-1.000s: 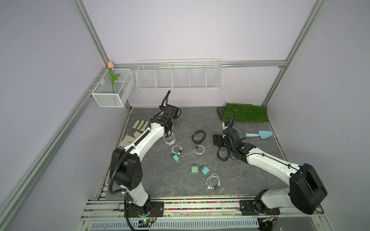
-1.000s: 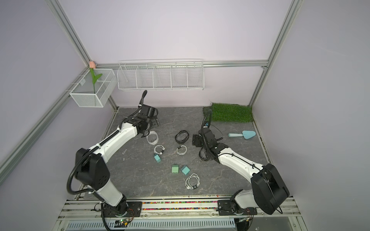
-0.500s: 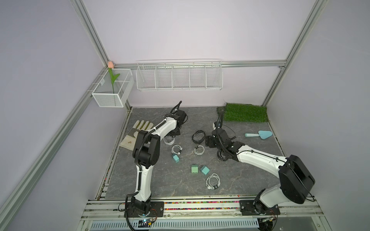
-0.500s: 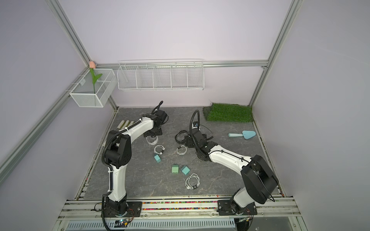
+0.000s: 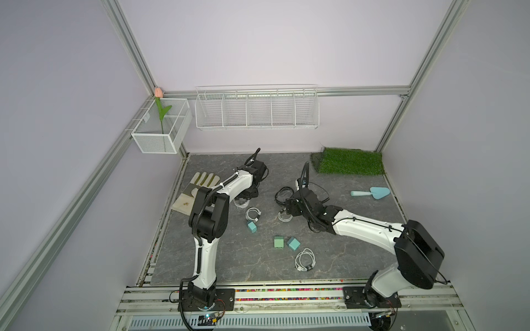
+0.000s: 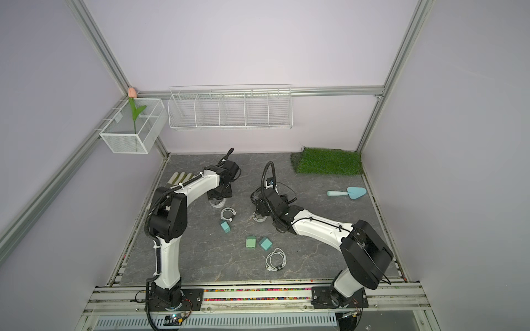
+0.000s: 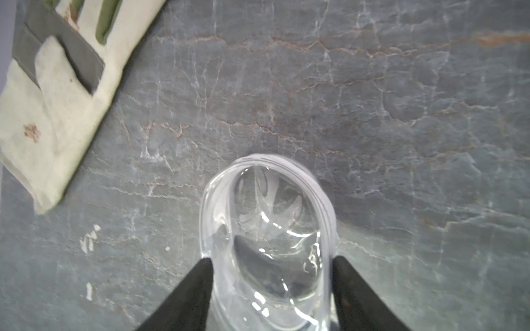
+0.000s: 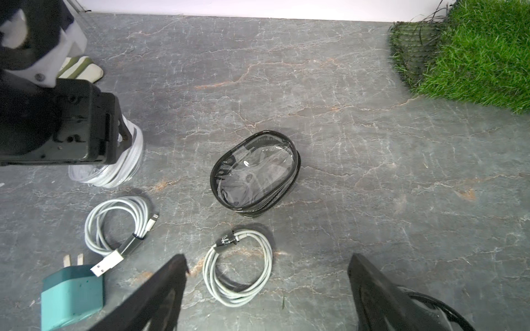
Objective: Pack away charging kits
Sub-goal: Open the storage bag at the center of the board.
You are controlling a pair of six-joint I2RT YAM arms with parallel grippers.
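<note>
My left gripper (image 7: 269, 259) is closing on a clear round case with a white rim (image 7: 268, 223), a finger at each side; in a top view the case (image 5: 241, 204) sits under that gripper. Over a coiled white cable (image 8: 238, 266) my right gripper (image 8: 268, 263) hangs open and holds nothing. A second cable (image 8: 117, 226) lies beside a teal charger block (image 8: 71, 295). Two more charger blocks (image 5: 278, 242) (image 5: 293, 243) and a third cable (image 5: 305, 259) lie nearer the front. A clear case with a black rim (image 8: 255, 172) lies beyond the right gripper.
A work glove (image 5: 198, 186) lies at the left edge. A light-blue trowel (image 5: 372, 192) and a grass mat (image 5: 350, 162) are at the back right. On the back wall hangs a wire basket (image 5: 256, 114), and on the left wall a mesh box (image 5: 160, 129) holding a tulip.
My left gripper has narrowed onto the white-rimmed case and that arm's elbow has folded up. The right gripper has moved left, from beside a black case to above the middle cable.
</note>
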